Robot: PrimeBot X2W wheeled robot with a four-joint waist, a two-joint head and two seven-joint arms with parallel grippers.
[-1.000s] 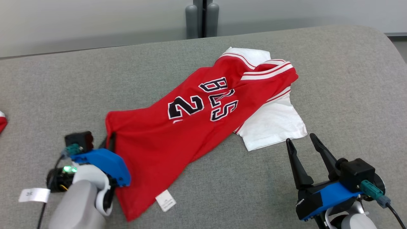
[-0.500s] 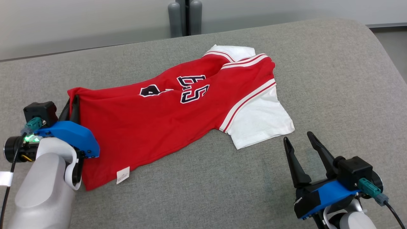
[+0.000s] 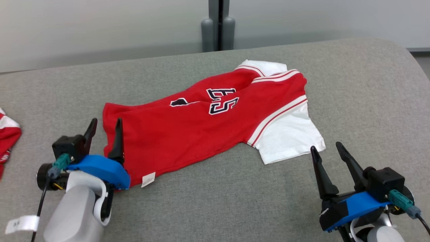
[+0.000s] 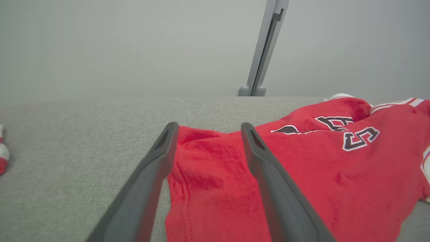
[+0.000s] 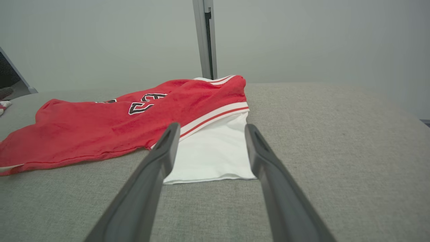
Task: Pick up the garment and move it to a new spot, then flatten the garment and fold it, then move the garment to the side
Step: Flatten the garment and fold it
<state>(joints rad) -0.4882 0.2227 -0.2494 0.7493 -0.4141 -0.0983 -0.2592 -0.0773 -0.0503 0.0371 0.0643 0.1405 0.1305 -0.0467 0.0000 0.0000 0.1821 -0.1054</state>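
Note:
The garment (image 3: 188,134) is a red jersey with white sleeves and dark numbers, lying crumpled across the middle of the grey table (image 3: 352,87). My left gripper (image 3: 105,121) stands open at the garment's left hem. In the left wrist view the red hem corner (image 4: 201,168) lies loose between the spread fingers of that gripper (image 4: 210,126). My right gripper (image 3: 326,146) is open with nothing in it, just in front of the white sleeve (image 3: 289,134). The right wrist view shows this gripper (image 5: 212,126) pointing at the sleeve (image 5: 215,154), with the garment's red body (image 5: 100,127) to the left.
Another red and white cloth (image 3: 8,134) lies at the table's left edge, also seen in the left wrist view (image 4: 2,153). A grey post (image 3: 218,27) rises behind the table. The table curves down at its right end (image 3: 416,77).
The left gripper pulled the hem leftward, stretching the garment out, then opened and let go of it. The head camera shifted. The right gripper stayed open and still.

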